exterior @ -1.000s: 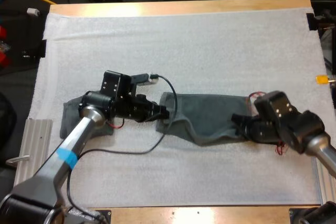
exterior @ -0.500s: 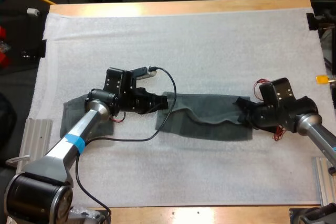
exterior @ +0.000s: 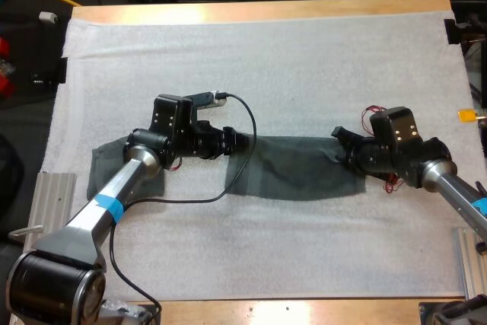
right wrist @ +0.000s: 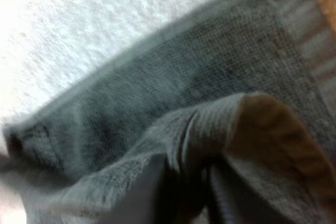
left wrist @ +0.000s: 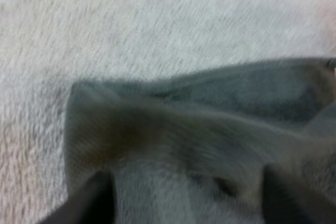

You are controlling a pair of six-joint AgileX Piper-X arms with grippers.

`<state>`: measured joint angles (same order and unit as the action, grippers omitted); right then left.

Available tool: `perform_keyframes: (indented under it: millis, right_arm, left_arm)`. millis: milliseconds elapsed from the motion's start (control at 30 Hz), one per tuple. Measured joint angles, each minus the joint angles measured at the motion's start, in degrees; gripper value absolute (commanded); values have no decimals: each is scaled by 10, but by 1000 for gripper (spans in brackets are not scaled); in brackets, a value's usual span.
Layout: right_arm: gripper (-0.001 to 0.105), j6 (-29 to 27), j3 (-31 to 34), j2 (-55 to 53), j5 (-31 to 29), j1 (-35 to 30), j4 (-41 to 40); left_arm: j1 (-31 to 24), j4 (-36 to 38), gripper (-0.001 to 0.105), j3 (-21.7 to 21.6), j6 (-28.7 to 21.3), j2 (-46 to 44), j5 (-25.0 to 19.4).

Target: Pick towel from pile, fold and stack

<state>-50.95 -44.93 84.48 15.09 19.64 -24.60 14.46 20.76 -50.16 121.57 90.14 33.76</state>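
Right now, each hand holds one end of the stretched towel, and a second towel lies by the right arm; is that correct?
Not quite: the high view shows the second towel by the left arm. The left hand is open; only the right hand holds an end of the stretched towel.

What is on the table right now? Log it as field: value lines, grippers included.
towel: dark grey-green, stretched out in a long strip between the two grippers
left gripper: open, at the end nearer the second towel
right gripper: shut on towel, at the opposite end
second towel: dark grey-green, lying under the left arm
white mat: under both towels
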Motion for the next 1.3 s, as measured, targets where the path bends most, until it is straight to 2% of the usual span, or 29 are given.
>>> perform_keyframes:
  millis: [33,133,233,400,567,933,1100,1200,1300]
  right_arm:
    - [51,0,0,0,0,0,10]
    - [61,-1,0,0,0,0,39]
    - [61,-11,0,0,0,0,60]
    - [61,-82,0,-20,0,0,60]
    - [61,-131,0,-66,-20,0,35]
    - [61,-230,0,-198,-66,0,-121]
    - [61,-250,0,-263,-116,0,-202]
    - [61,-268,0,-287,-141,-9,-219]
    - [61,-274,0,-289,-144,-47,-219]
  left_arm:
    - [0,-8,64,0,0,0,0]
    - [0,-21,64,0,0,0,0]
    - [0,-20,64,0,-1,0,14]
    - [0,-10,64,0,-7,-6,27]
    - [0,19,64,0,-30,-61,29]
    - [0,133,64,0,-84,-234,21]
    - [0,189,64,0,-97,-316,6]
    - [0,212,64,0,-97,-364,-1]
    - [0,229,64,0,-97,-407,-1]
